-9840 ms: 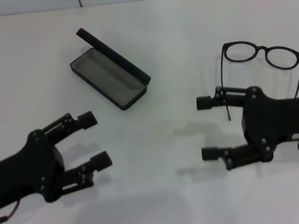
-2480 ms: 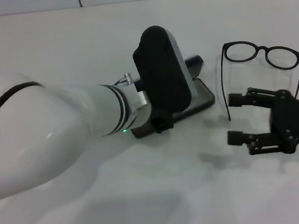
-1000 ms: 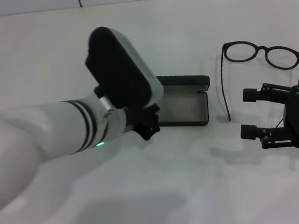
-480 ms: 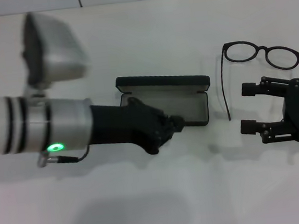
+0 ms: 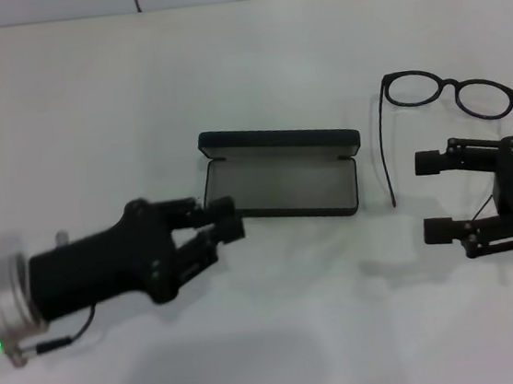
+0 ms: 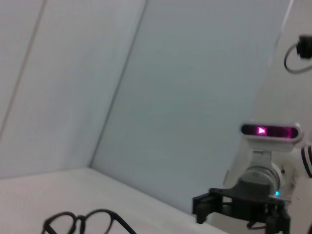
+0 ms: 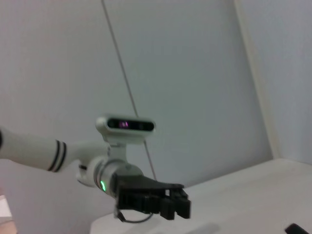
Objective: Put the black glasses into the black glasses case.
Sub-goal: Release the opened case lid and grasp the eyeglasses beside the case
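Black glasses (image 5: 450, 98): unfolded on the desk (image 5: 253, 81), just beyond the right end effector (image 5: 433, 196).
Right end effector: spread wide, holding nothing.
Black glasses case (image 5: 282, 172): open, mid-desk, left of the glasses.
Left end effector (image 5: 225, 221): fingers nearly together, empty, at the case's near-left corner.

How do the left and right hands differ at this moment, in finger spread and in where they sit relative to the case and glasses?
The left hand has its fingers close together, while the right hand has them spread wide. The left hand sits at the left end of the open black glasses case; the right hand sits near the black glasses, beside a temple arm. Both hold nothing and are held well above the white table.
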